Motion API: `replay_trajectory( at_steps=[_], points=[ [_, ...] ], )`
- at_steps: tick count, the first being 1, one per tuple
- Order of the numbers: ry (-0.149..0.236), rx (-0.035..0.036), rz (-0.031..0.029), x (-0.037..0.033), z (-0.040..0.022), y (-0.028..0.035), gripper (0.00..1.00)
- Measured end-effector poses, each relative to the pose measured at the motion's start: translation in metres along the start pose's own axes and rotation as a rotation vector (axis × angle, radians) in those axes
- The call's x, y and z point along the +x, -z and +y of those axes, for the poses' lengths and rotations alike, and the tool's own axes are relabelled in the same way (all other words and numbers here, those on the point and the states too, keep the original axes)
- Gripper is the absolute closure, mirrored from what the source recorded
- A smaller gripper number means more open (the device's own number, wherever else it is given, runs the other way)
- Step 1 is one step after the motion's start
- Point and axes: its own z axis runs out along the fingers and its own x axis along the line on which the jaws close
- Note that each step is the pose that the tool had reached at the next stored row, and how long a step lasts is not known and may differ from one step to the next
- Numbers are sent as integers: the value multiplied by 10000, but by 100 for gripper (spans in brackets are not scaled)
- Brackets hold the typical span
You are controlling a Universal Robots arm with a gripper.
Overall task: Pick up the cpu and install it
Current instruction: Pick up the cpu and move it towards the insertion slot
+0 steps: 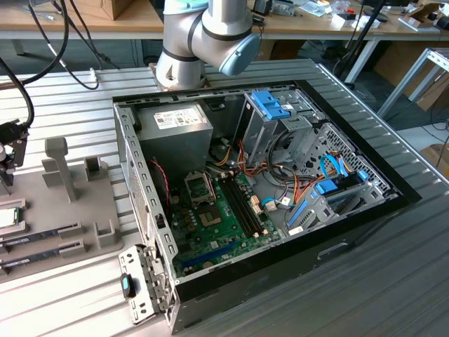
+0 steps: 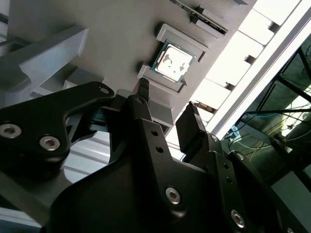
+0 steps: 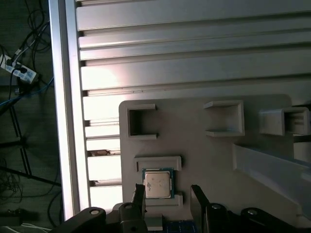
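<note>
Looks like a robotics lab or workshop to me. The robot arm (image 1: pixel 203 35) stands right on a slatted aluminium table (image 1: pixel 379 295), with an open computer case (image 1: pixel 137 182) lying next to it. A grey fixture plate (image 1: pixel 42 203) has a cpu (image 3: pixel 157 183) sitting in its own moulded slot. Behind are cluttered wooden benches (image 1: pixel 140 27), a cardboard box (image 1: pixel 116 7) and dangling cables (image 1: pixel 59 42) — plus a power strip (image 3: pixel 19 74) down on the floor.

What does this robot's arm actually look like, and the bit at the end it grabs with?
The arm is made of thick, rounded silver-grey tubes with pale blue caps at the joints. The tool is matte black: flat angular plates studded with silver screw heads, ending in two narrow fingers.
</note>
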Motion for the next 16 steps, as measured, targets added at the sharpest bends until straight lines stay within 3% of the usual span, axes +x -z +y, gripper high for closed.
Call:
replay_trajectory(
  at_steps=[16],
  points=[
    [0, 0, 1, -1, 1, -55, 50]
  ],
)
